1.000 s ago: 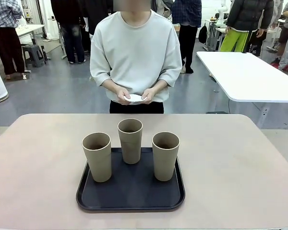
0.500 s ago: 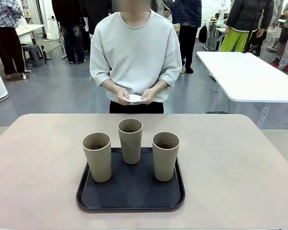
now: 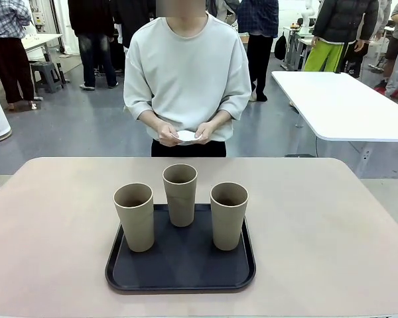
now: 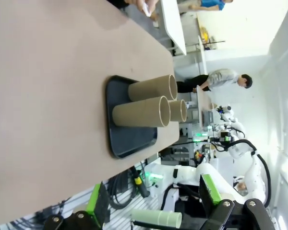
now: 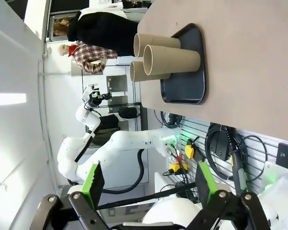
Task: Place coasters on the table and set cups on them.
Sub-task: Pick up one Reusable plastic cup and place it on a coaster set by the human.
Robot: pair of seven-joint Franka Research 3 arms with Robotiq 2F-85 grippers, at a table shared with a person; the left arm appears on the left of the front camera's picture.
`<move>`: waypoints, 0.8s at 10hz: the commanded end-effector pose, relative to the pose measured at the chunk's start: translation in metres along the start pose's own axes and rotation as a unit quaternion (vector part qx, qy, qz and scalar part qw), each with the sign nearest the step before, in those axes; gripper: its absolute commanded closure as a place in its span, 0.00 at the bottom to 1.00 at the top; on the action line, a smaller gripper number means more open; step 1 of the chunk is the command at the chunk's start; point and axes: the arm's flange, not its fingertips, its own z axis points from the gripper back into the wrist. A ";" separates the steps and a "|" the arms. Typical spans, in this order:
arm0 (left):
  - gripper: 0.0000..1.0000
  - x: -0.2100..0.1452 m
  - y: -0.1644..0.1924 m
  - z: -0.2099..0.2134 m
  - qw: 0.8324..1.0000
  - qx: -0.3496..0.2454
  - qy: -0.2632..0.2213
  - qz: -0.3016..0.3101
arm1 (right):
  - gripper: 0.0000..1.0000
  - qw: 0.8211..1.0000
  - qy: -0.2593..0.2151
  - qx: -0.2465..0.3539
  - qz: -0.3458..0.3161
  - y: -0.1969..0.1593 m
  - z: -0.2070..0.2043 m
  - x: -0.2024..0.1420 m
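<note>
Left wrist view: cups beyond fingers

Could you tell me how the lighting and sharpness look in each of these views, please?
Front view: soft, even light, sharp throughout; the cups throw only faint shadows on the black tray. Left wrist view: rolled sideways, far background washed out by bright light. Right wrist view: also rolled sideways; a glaring light patch sits on the pale wall.

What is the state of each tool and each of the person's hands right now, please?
Left tool: open, empty.
Right tool: open, empty.
Person's right hand and left hand: holding white coasters.
</note>
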 end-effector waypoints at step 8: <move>0.00 -0.001 0.001 -0.001 1.000 -0.001 0.001 0.006 | 0.00 1.000 -0.001 0.001 0.000 0.000 0.001 0.000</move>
